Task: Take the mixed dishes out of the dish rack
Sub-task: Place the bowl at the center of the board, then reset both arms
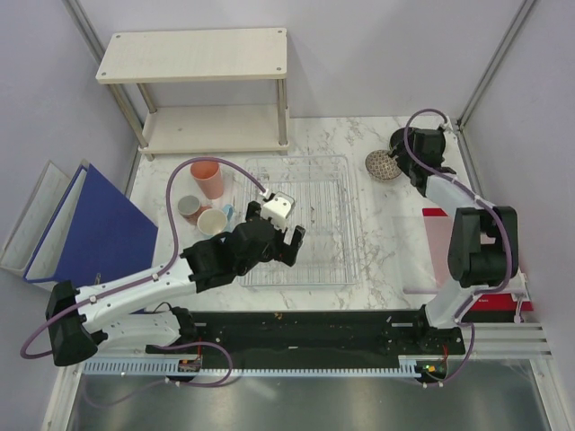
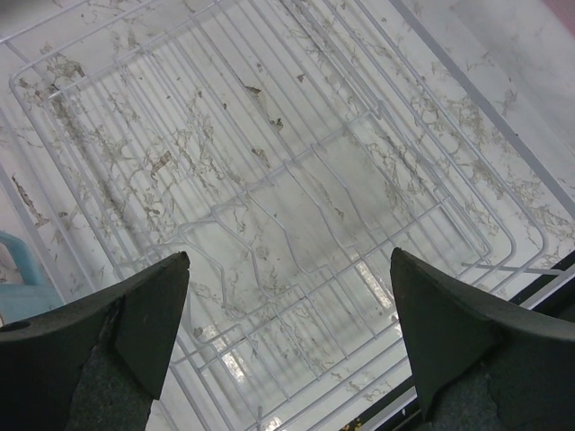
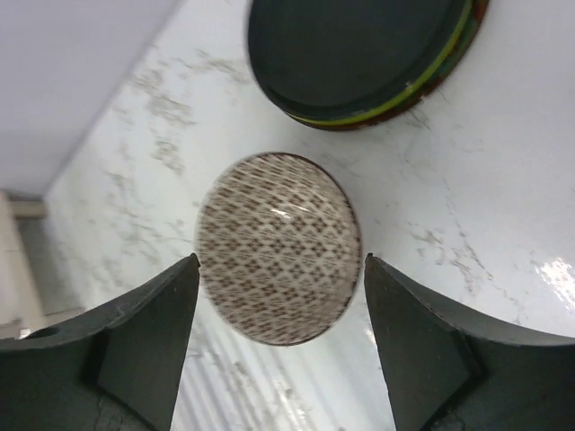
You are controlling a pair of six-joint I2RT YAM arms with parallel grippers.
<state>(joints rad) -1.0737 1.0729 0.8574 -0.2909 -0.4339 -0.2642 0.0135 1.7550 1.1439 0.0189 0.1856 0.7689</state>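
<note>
Top: dish rack (image 1: 305, 220) mid-table, left gripper (image 1: 286, 241) over its left edge, cups (image 1: 209, 177) on the table just left of it. Right gripper (image 1: 415, 148) hides most of the plates (image 1: 397, 140); net bowl (image 1: 382, 164) sits beside them.
Left wrist: jaws apart over rack wire; blue cup (image 2: 16, 274) cut off.
Right wrist: jaws apart above the bowl. Plates are black on top with green and red-brown rims, cropped.
</note>
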